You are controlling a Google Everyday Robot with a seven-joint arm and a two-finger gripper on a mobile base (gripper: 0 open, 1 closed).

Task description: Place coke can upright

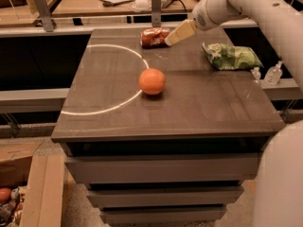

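Observation:
The coke can, red-orange with whitish markings, lies on its side near the far edge of the dark table. My gripper, a beige wedge on the white arm, reaches in from the upper right. Its tip is right at the can's right end, well above the table. I cannot tell whether it touches the can.
A round orange fruit sits mid-table on a white arc line. A green crinkly bag lies at the right edge. Small clear bottles stand on the ledge beyond it. A post stands behind the can.

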